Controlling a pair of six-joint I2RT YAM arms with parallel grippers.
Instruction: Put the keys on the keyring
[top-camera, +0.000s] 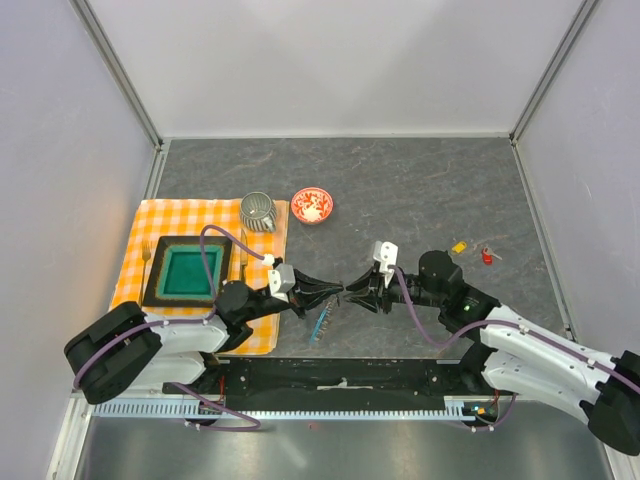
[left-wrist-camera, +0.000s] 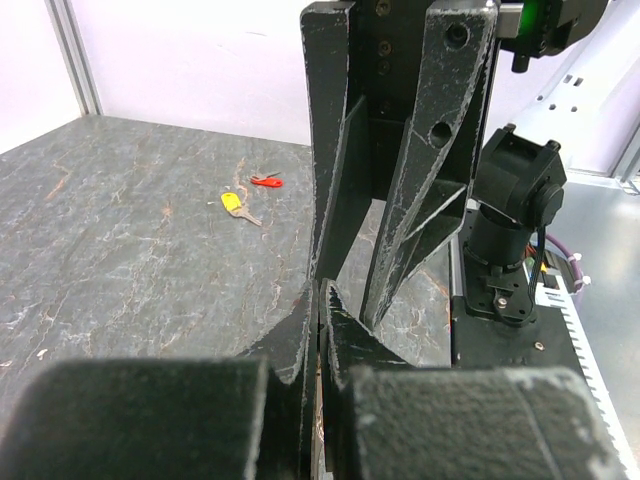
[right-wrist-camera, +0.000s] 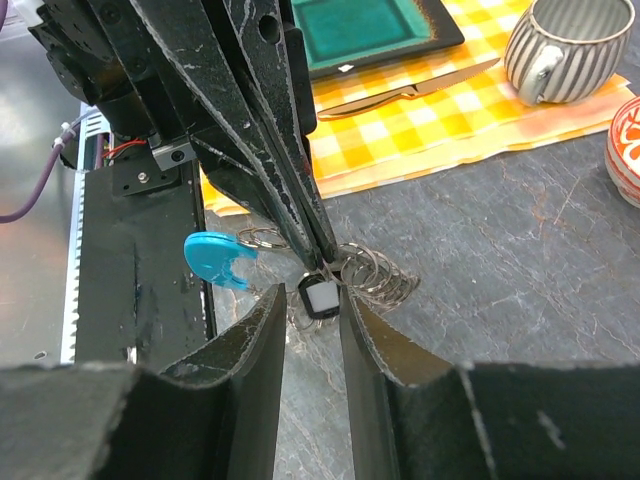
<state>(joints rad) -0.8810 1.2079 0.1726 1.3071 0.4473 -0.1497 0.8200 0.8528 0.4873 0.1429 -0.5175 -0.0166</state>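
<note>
Low centre of the right wrist view: the right gripper (right-wrist-camera: 310, 295) stands narrowly parted around a black key (right-wrist-camera: 320, 298), with the left gripper (right-wrist-camera: 316, 262) clamped shut just above it.
We see the right fingers straddling the key head without clearly touching it. We cannot tell whether the left tips pinch the key's blade or a loop of the keyring (right-wrist-camera: 375, 272) bunched just right of them, its blue tag (right-wrist-camera: 215, 258) at centre left. We judge the key could drop unthreaded if the left tips shift, or the right fingers could snag the loops. The yellow key (top-camera: 459, 247) and red key (top-camera: 487, 257) lie centre right in the overhead view.
</note>
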